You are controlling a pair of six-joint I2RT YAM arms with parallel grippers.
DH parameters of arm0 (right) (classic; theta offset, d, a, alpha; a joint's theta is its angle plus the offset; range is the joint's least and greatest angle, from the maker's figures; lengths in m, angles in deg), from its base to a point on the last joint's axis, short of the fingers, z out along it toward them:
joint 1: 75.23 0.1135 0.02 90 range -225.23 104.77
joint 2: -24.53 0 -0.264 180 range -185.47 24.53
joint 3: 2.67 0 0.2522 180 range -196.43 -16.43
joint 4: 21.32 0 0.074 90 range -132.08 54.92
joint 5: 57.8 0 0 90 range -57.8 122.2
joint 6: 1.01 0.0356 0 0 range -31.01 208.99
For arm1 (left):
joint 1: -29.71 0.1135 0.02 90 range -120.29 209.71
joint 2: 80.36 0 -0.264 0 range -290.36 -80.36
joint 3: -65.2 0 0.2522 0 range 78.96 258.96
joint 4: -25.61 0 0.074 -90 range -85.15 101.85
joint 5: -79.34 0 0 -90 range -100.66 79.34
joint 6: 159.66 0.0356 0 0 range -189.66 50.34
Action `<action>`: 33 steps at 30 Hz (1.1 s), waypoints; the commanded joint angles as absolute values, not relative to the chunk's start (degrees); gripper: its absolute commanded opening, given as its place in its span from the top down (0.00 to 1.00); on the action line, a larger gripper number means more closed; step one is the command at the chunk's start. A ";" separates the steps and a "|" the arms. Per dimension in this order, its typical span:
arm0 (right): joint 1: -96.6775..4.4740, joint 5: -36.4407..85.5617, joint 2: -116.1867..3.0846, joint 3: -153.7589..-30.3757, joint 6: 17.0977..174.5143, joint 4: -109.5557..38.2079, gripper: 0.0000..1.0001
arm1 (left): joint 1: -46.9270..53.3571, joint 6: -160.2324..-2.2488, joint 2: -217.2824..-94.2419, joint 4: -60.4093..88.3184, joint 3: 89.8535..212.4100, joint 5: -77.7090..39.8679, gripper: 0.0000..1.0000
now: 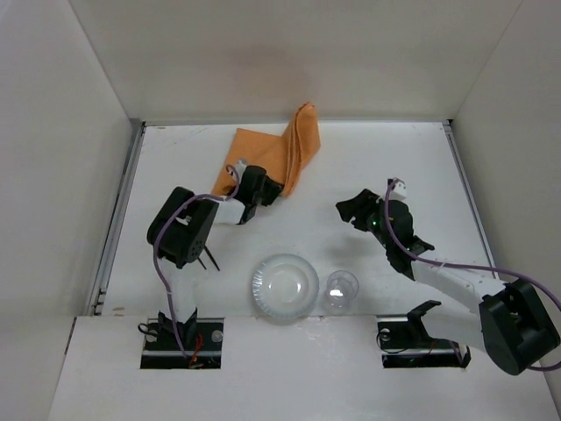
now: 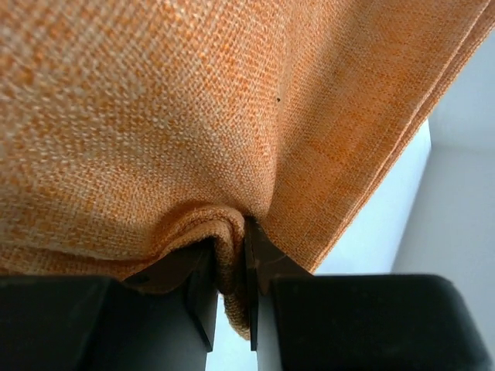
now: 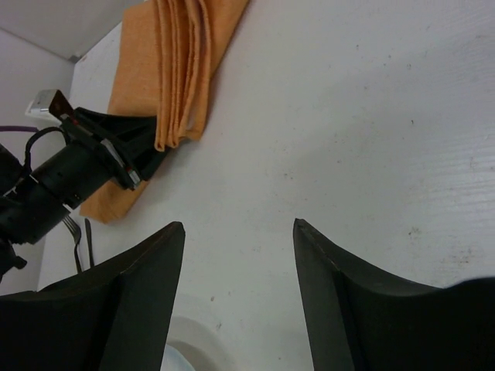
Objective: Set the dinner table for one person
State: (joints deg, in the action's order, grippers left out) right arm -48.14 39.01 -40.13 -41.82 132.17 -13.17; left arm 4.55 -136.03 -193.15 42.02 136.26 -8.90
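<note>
Seen from above, the dinner table (image 1: 377, 158) is a large matte white surface filling the floor of a pale walled enclosure, with metal rails (image 1: 118, 219) along its side edges. An orange cloth mat (image 1: 280, 153) lies near the far edge, a little left of centre, doubled over itself in several layers. The left gripper (image 1: 266, 189) reaches to the mat's near edge. Its wrist camera shows the jaws pinched tight on a small fold of the woven fabric (image 2: 193, 100), which bulges between the black fingers (image 2: 203, 286) and fills almost the whole view. The right gripper (image 1: 352, 210) hangs over bare tabletop right of centre, well apart from the mat. Its jaws are spread wide with nothing between them, and white table (image 3: 363, 116) and part of a pale round plate show in the gap. From that wrist view (looking across toward the other arm) the layered edge of the mat (image 3: 147, 46) and the left gripper (image 3: 131, 158) clamped on it are visible. Near the front edge sits a round, pale plate (image 1: 285, 287), with a clear glass (image 1: 342, 289) standing just beside it on the right. Thin dark prongs, apparently a fork (image 1: 210, 259), lie left of the plate, partly under the left arm.
</note>
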 commanded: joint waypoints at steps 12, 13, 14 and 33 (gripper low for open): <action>-49.61 37.48 -45.95 -43.33 132.50 -9.06 0.17 | -8.91 -136.91 -182.68 45.34 135.58 -6.89 0.52; -49.61 37.21 -47.26 -43.68 132.58 -8.71 0.15 | -8.56 -136.03 -180.49 45.08 134.35 -6.79 0.50; -49.61 36.78 -48.93 -44.11 132.76 -8.19 0.14 | -8.30 -135.41 -178.90 44.99 133.29 -6.97 0.49; -49.00 32.11 -78.02 -63.36 148.13 -3.62 0.17 | 11.38 -126.53 -148.39 32.42 103.31 -4.77 0.44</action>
State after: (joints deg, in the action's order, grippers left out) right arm -49.27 32.26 -75.41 -60.57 143.84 -7.35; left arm 10.16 -127.99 -150.53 33.74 104.83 -4.42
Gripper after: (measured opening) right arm 0.837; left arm 0.553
